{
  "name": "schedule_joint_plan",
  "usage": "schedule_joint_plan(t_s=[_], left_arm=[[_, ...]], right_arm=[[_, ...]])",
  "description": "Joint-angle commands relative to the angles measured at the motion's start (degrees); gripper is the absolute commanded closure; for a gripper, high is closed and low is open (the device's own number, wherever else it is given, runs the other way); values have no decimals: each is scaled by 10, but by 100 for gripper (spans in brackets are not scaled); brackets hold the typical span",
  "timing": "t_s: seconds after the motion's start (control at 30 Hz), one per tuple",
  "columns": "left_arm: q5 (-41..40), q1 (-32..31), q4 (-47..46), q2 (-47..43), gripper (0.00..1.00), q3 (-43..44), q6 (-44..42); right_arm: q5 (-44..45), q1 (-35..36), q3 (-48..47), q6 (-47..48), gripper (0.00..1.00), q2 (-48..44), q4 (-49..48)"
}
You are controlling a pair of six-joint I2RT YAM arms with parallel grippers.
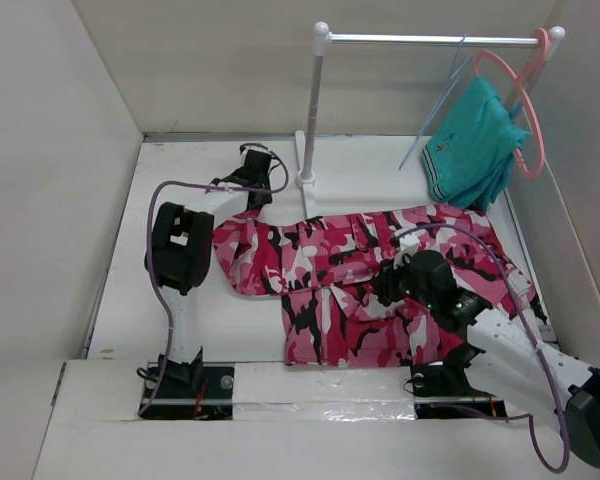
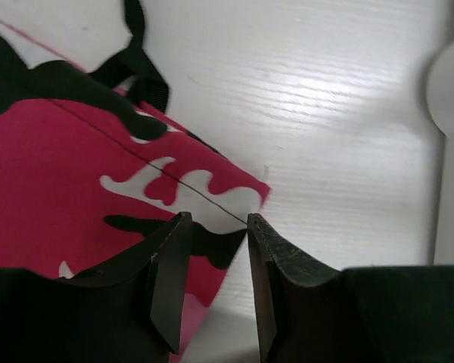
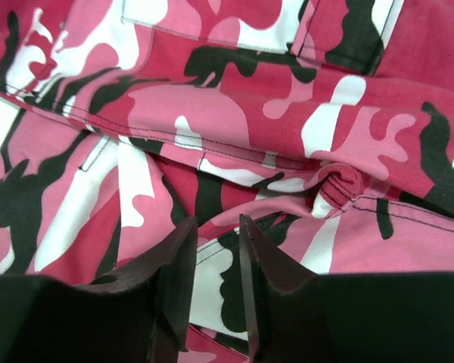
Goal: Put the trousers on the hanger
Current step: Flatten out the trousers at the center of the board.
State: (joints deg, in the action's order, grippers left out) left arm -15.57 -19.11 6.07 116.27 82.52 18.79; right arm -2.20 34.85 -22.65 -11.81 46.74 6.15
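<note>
Trousers [image 1: 360,290] lay crumpled on the counter [image 1: 230,330]; left hand [image 2: 218,219] hovered released over their corner; right hand [image 3: 216,221], grip untellable.

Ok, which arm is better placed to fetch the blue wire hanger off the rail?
Right. The hanger hangs a little right of the middle of the rail, on the side of the right claw; the left claw sits over the far-left corner of the trousers.

Pink, red, white and black camouflage trousers [image 1: 340,260] — light-blue hanger [image 1: 430,120].

light: bright, even | glare: table [image 2: 340,98] (left wrist) | shadows: soft
</note>
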Motion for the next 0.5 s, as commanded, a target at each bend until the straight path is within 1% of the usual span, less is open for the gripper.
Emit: schedule_joint_plan(t_s=[0.0,0.03,0.1,0.17,0.27,0.33,0.37,0.47], left_arm=[[23,-16,-31,-32,67,-6,-61],[15,-22,-24,-22,67,4,-68],[-29,-39,-2,-8,67,15,-82],[-83,-39,12,11,66,28,-68],[-114,-39,18,17,63,32,-56],[-112,-39,9,22,62,33,-58],[-99,-39,9,27,62,39,-61],[-94,-39,39,60,62,82,-68]], right_arm=[[-7,0,-8,1,63,15,-20],[-5,0,-9,1,62,22,-20],[-9,0,-4,0,60,27,-39],[-9,0,-5,-2,59,32,-40],[-8,0,-10,2,56,27,-35],[-8,0,-3,0,56,26,-43],[-5,0,-4,0,55,24,-34],[-10,0,-3,-1,55,18,-33]])
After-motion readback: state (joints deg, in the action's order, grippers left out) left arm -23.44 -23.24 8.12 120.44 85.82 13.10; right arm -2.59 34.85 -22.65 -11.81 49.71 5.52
